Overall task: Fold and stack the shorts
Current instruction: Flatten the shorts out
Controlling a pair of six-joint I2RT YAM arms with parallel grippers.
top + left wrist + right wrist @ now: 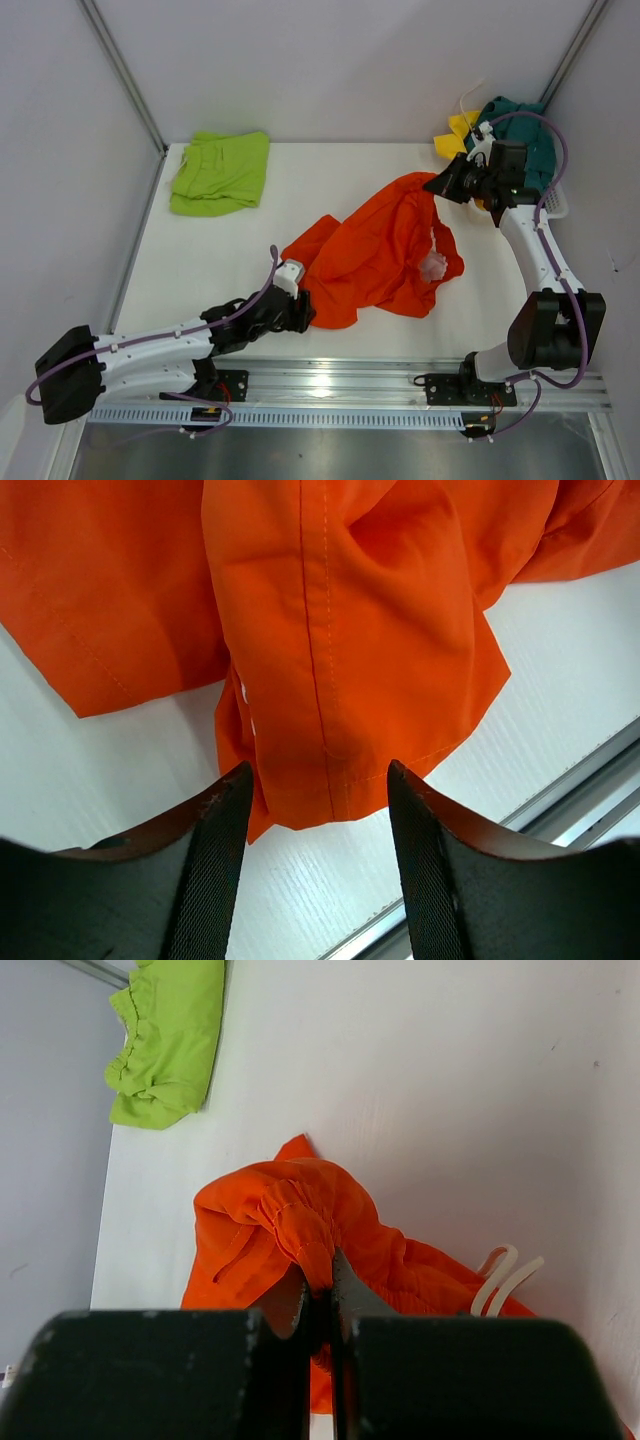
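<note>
The orange shorts (380, 250) lie crumpled in the middle of the table, with their back right end lifted. My right gripper (440, 185) is shut on a bunched fold of their waistband (300, 1225), and the white drawstring (505, 1275) hangs beside it. My left gripper (305, 312) sits low at the shorts' near left hem. In the left wrist view it (318, 770) stands open, and the orange hem corner (330, 730) lies on the table between the fingertips, apart from both pads. A lime green pair (220, 172) lies folded at the back left.
A white mesh basket (555, 205) at the back right holds a yellow pair (460, 130) and a dark teal pair (520, 135), right behind my right wrist. A metal rail (330, 380) runs along the table's near edge, close to the left fingers (560, 790). Walls enclose the back and sides.
</note>
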